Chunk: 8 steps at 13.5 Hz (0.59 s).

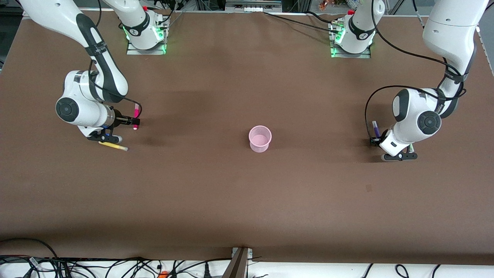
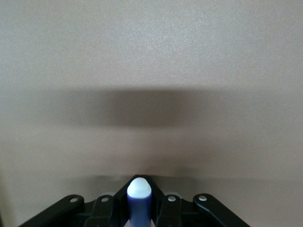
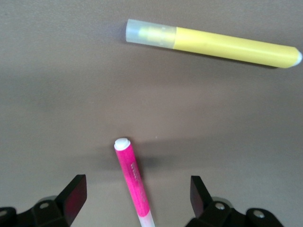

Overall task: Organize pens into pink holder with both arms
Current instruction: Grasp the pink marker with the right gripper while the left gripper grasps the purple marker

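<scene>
The pink holder point(image 1: 260, 138) stands upright mid-table. My left gripper point(image 1: 373, 140) point(image 2: 139, 210) is down at the table toward the left arm's end, shut on the purple pen point(image 1: 375, 129) point(image 2: 139, 201), whose pale tip pokes out between the jaws. A sliver of the green pen point(image 1: 411, 148) shows under that wrist. My right gripper point(image 1: 133, 122) point(image 3: 138, 198) is open and low at the right arm's end, its fingers point(image 3: 75, 197) straddling the magenta pen point(image 1: 136, 111) point(image 3: 133, 178) without touching it. The yellow pen point(image 1: 114, 146) point(image 3: 213, 43) lies beside it, nearer the front camera.
The brown table point(image 1: 247, 200) stretches wide and bare between the holder and each arm. Both arm bases point(image 1: 146, 34) stand along the table's edge farthest from the front camera. Cables point(image 1: 115, 266) lie off the table's near edge.
</scene>
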Each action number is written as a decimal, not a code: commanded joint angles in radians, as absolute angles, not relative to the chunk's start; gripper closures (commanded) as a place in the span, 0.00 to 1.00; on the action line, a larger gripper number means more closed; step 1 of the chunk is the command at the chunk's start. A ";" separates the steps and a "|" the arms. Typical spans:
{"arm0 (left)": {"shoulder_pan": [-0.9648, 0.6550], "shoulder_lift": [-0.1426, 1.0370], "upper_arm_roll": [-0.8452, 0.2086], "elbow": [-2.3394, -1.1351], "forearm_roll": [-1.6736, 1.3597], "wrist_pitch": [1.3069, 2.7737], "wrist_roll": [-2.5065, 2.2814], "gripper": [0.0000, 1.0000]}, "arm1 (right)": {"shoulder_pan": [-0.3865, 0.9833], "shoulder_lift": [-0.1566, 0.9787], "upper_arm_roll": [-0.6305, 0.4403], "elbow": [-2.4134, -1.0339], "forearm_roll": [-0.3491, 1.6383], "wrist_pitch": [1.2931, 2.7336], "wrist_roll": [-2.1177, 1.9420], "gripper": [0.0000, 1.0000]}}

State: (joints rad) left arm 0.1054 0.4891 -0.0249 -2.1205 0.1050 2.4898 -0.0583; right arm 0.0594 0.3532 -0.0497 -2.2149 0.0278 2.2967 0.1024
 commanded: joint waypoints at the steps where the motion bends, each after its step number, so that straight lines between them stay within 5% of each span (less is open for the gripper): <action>1: 0.106 0.476 -0.032 -2.117 0.123 2.493 -0.075 1.00 | 0.063 0.368 -0.049 -2.247 0.034 2.365 0.095 0.16; 5: 0.106 0.474 -0.037 -2.048 0.121 2.339 -0.075 1.00 | 0.063 0.390 -0.048 -2.264 0.034 2.419 0.095 0.26; 6: 0.106 0.489 -0.037 -2.045 0.120 2.342 -0.075 0.75 | 0.063 0.390 -0.048 -2.264 0.032 2.419 0.095 0.33; 8: 0.106 0.505 -0.035 -2.046 0.120 2.364 -0.072 0.83 | 0.064 0.388 -0.048 -2.264 0.034 2.419 0.095 0.56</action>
